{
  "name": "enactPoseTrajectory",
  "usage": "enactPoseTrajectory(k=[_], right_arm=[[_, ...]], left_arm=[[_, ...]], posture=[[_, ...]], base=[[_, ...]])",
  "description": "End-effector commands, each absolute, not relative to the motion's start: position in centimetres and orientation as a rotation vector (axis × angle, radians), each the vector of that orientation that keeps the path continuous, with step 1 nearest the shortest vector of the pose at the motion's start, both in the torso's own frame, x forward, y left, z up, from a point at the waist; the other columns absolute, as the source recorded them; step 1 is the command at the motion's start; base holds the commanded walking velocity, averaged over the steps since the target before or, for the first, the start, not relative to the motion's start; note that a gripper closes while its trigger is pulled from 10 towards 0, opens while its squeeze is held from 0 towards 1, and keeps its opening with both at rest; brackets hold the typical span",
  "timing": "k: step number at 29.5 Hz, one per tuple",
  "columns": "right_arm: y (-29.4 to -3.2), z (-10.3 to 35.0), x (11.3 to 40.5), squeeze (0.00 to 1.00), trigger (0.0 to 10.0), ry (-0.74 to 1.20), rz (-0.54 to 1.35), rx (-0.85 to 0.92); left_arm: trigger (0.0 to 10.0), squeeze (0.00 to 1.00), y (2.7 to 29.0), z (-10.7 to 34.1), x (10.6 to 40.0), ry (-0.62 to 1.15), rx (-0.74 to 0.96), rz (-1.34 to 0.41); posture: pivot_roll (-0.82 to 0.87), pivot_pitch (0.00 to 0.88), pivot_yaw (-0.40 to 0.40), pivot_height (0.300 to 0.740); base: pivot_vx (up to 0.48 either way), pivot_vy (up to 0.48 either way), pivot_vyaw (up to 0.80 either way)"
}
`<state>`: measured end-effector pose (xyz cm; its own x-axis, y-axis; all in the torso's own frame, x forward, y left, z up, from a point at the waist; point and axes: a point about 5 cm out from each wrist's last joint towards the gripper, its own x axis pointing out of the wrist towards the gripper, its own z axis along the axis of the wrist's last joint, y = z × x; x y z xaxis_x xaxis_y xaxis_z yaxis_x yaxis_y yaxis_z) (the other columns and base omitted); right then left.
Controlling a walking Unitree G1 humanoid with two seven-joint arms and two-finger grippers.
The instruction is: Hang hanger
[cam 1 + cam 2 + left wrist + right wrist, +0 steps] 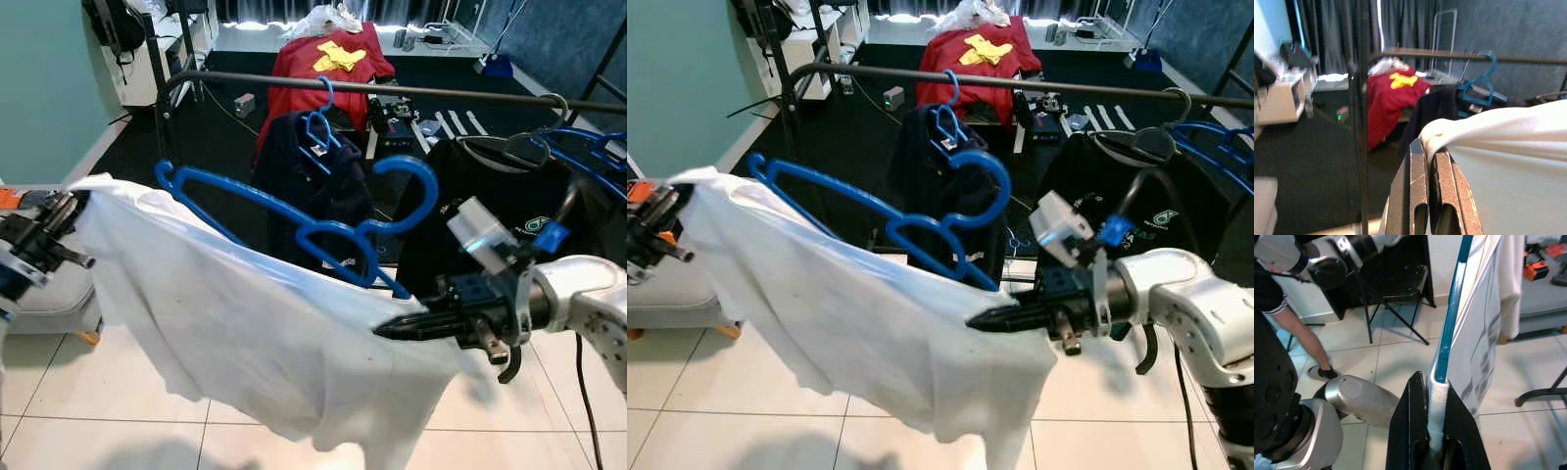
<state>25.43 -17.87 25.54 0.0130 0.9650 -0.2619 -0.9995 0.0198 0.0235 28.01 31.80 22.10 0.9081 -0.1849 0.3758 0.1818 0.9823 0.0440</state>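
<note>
**Both grippers clamped on the shirt, the right one also on the hanger, near side of the rail**

Right gripper (pixel 387 331) pinched tight on one end of the blue hanger (pixel 294 220) together with a fold of the white shirt (pixel 245 333), fingers (pixel 1415 431) closed around the blue bar and cloth. Left gripper (pixel 1425 147) closed on the opposite shoulder of the white shirt, far left in the scene. Shirt stretched between the two, hanger tilted, hook (pixel 411 186) raised at the right, below and nearer than the black rail (pixel 392 90). Not on the rail yet. Hung on the rail: a dark garment (pixel 313 186) on a blue hanger at centre, a black shirt (pixel 500 206) to the right. Farther back, a red cloth (pixel 323 69) with a yellow piece on top. White tile floor (pixel 78 392) underneath.
</note>
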Motion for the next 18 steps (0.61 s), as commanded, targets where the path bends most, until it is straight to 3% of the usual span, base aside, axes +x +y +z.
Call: enactPoseTrajectory(k=[1,5,6,7,8,9,10,12,13,14,15,18], right_arm=[[-18.0,26.3,25.3,0.0,10.0,0.177,1.543,-0.195],[-17.9,26.3,25.7,0.0,10.0,0.164,1.518,-0.201],[-17.7,26.1,26.0,0.0,10.0,0.168,1.493,-0.207],[-17.6,25.6,26.2,0.0,10.0,0.184,1.476,-0.218],[-17.4,24.3,26.3,0.0,10.0,0.246,1.455,-0.253],[-17.4,24.3,26.3,0.0,10.0,0.246,1.455,-0.253],[-17.3,21.7,26.1,0.0,10.0,0.381,1.431,-0.339],[-17.5,20.5,26.0,0.0,10.0,0.453,1.412,-0.384],[-17.7,19.7,26.0,0.0,10.0,0.5,1.393,-0.422],[-17.7,19.7,26.0,0.0,10.0,0.5,1.393,-0.422],[-18.0,19.3,26.5,0.0,10.0,0.524,1.347,-0.456],[-18.2,19.3,26.8,0.0,10.0,0.528,1.316,-0.47]], left_arm=[[0.0,0.0,32.3,20.7,27.8,-0.349,-0.042,-0.124],[0.0,0.0,31.2,20.2,27.7,-0.342,-0.073,-0.195],[0.0,0.0,29.7,19.6,27.4,-0.332,-0.096,-0.3],[1.6,0.0,28.2,19.2,27.0,-0.323,-0.112,-0.403],[9.6,0.0,26.0,18.9,26.2,-0.313,-0.081,-0.538],[9.6,0.0,26.0,18.9,26.2,-0.313,-0.081,-0.538],[10.0,0.0,23.4,18.6,25.1,-0.289,-0.023,-0.68],[10.0,0.01,22.4,18.4,24.4,-0.265,-0.007,-0.748],[10.0,0.12,21.7,18.3,23.9,-0.241,0.005,-0.799],[10.0,0.12,21.7,18.3,23.9,-0.241,0.005,-0.799],[10.0,1.0,21.0,17.9,23.2,-0.189,0.003,-0.876],[10.0,1.0,20.6,17.7,22.6,-0.155,-0.003,-0.925]], posture=[[-0.14,0.103,0.013,0.74],[-0.14,0.107,0.013,0.74],[-0.14,0.105,0.014,0.74],[-0.14,0.103,0.011,0.74],[-0.13,0.099,-0.005,0.74],[-0.13,0.099,-0.005,0.74],[-0.13,0.1,-0.007,0.74],[-0.12,0.1,-0.01,0.74],[-0.12,0.102,-0.01,0.74],[-0.12,0.102,-0.01,0.74],[-0.12,0.101,-0.011,0.74],[-0.12,0.101,-0.011,0.74]], base=[[0.0,0.0,0.0],[0.0,0.0,0.0],[0.0,0.0,0.0],[0.0,0.0,0.0],[0.0,0.0,0.0],[0.0,0.0,0.0],[0.0,0.0,0.0],[0.0,0.0,0.0],[0.0,0.0,0.0],[0.0,0.0,0.0],[0.0,0.0,0.0],[0.0,0.0,0.0]])
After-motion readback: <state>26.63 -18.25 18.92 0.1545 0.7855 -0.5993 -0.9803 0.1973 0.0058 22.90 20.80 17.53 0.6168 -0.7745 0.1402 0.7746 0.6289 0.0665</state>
